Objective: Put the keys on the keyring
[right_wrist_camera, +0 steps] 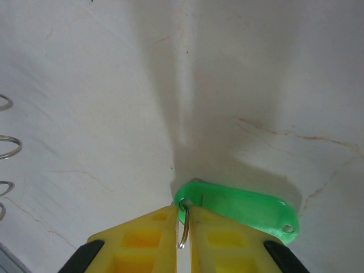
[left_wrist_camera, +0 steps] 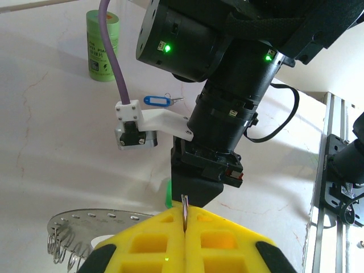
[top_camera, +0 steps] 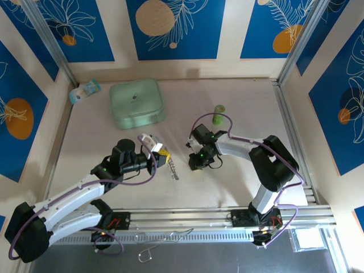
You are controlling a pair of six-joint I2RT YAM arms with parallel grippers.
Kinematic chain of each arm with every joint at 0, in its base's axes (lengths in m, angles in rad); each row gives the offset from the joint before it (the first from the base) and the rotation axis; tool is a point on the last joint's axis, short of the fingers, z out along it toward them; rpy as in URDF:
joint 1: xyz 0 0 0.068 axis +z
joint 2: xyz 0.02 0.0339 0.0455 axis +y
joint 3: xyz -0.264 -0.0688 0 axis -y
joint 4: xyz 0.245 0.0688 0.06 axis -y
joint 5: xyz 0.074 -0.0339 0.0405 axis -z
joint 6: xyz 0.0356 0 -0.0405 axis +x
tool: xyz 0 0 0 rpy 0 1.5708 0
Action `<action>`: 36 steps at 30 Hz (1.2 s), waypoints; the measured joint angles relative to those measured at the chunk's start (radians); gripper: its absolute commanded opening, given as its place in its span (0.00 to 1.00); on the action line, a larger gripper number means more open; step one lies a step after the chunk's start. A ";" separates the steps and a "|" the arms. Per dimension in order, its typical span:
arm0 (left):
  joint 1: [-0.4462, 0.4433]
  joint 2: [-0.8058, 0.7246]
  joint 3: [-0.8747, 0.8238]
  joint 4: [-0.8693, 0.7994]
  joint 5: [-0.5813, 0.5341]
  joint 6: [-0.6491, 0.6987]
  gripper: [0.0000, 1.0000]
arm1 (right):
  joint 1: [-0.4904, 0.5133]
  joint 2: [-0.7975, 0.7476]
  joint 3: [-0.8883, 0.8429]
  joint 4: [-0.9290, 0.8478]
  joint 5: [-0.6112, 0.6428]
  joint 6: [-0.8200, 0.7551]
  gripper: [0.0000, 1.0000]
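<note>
Currently the main risk is grip. The right gripper (right_wrist_camera: 183, 209) has yet to close on the thin split ring of the green key (right_wrist_camera: 239, 207), jaws barely apart, with the tag flat on the surface (top_camera: 199, 193) about midway between the side edges. Any twist and the ring slips out, or the tag swings and misses a coil. Meanwhile the left gripper (left_wrist_camera: 185, 211) is clamped tight on a thin wire, apparently the keyring (top_camera: 173, 169) itself, just left of the green key. If that wire slides, the coils rotate away. Further off, the blue key (left_wrist_camera: 157, 101) lies toward the far edge, near the cylinder (top_camera: 218, 114).

Containers: the case (top_camera: 136, 103) sits by the far edge, lid down, contents hidden. Upright cylinder, contents not visible.
</note>
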 measured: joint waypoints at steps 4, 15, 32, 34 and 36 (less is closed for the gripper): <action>0.000 0.000 0.000 0.000 0.000 0.000 0.00 | 0.006 0.000 0.000 -0.004 0.000 0.000 0.15; 0.000 0.000 0.000 0.000 0.000 0.013 0.00 | 0.006 0.000 0.013 -0.018 0.011 0.000 0.08; 0.000 0.000 0.000 0.000 0.000 0.018 0.00 | 0.011 0.003 0.017 -0.029 0.011 -0.001 0.14; 0.000 0.000 0.000 0.000 0.000 0.018 0.00 | 0.013 0.009 0.024 -0.032 0.011 -0.001 0.13; 0.000 0.000 0.000 0.000 0.000 0.018 0.00 | 0.013 0.014 0.028 -0.033 0.011 -0.001 0.13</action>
